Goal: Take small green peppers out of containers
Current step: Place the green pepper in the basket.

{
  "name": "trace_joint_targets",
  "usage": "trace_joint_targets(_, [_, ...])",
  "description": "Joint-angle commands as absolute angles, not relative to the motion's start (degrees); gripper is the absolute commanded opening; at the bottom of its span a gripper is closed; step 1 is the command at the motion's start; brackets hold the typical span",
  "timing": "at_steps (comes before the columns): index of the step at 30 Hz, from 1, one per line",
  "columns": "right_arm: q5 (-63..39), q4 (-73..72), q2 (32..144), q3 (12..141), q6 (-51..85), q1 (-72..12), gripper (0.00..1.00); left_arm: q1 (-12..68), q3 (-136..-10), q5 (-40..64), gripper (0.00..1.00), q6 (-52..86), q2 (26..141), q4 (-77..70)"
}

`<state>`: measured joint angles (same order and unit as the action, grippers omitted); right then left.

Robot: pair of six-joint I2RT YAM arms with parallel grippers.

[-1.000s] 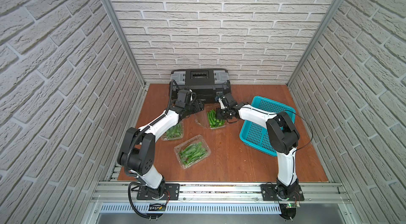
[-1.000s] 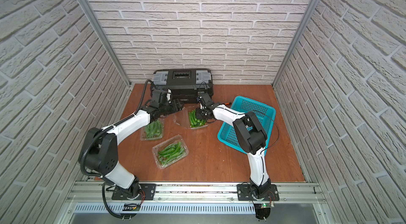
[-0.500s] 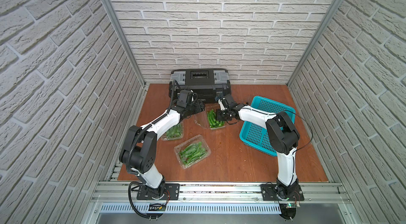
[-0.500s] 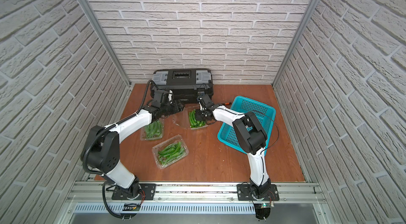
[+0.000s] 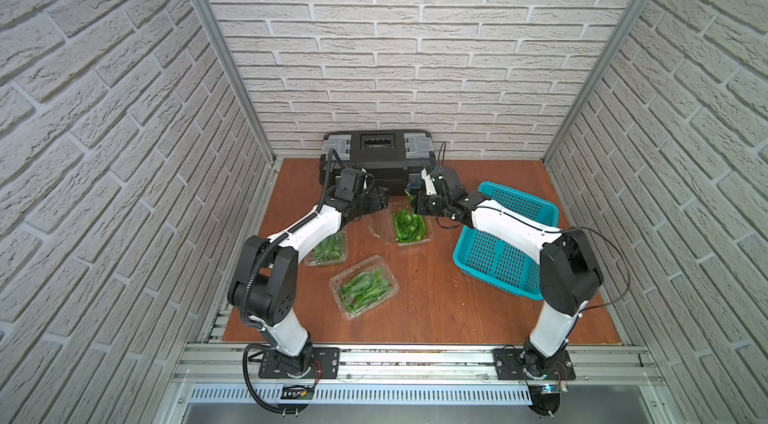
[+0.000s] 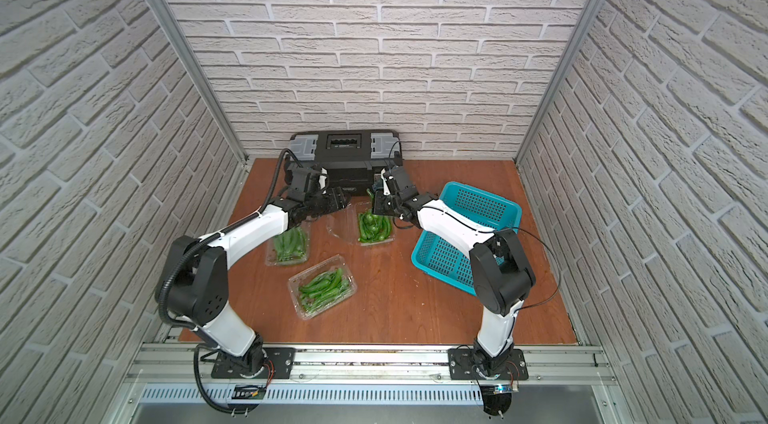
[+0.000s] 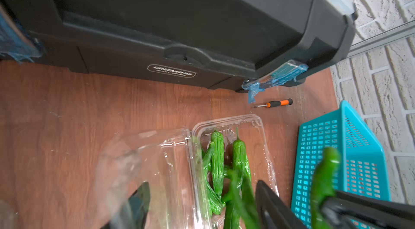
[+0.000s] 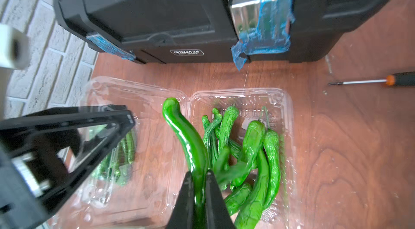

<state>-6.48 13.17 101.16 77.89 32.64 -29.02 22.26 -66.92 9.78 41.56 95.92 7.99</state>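
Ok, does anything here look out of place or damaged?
Yes. A small screwdriver lies loose on the table near the black toolbox, and blue film hangs torn and half-peeled from the toolbox's latches.

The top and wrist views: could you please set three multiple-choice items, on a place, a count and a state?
1. Where does the screwdriver lie? A in the basket; B on the table by the toolbox; C on the toolbox.
2. How many clear containers hold peppers? A one; B two; C three.
3. The right hand is: A shut on a pepper; B open; C shut on a lid.
B, it lies on bare wood; C, both top views show three; A, its jaws pinch one.
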Motion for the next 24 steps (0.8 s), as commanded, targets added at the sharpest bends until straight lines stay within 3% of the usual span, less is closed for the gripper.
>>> trace_joint_targets(1, [-4.38, 9.61, 98.52, 76.08, 32.71, -28.56, 0.02, 22.23, -69.25, 10.26, 0.73, 40.54, 97.16, 7.69])
trace_joint_targets(8, [-4.93, 6.89, 98.21, 75.18, 31.61, -28.46, 0.02, 22.06, -69.87, 10.64, 0.73, 40.26, 97.82, 7.94])
trace_joint_targets(11, [-10.31, 3.22, 99.95, 75.29, 29.93, -28.63, 0.02, 22.03, -69.95, 10.81, 0.73, 40.33, 97.95, 7.93])
trace_joint_targets(15, [-12.70, 14.27, 109.09, 83.83, 28.84, -29.22, 0.02, 22.03, -70.30, 10.99, 0.73, 40.40, 98.25, 7.94])
trace_joint_targets(24, [-9.94, 19.69, 115.40, 84.03, 28.97, -30.59, 0.02, 22.10, -70.49, 10.99, 0.73, 40.49, 98.28, 8.17])
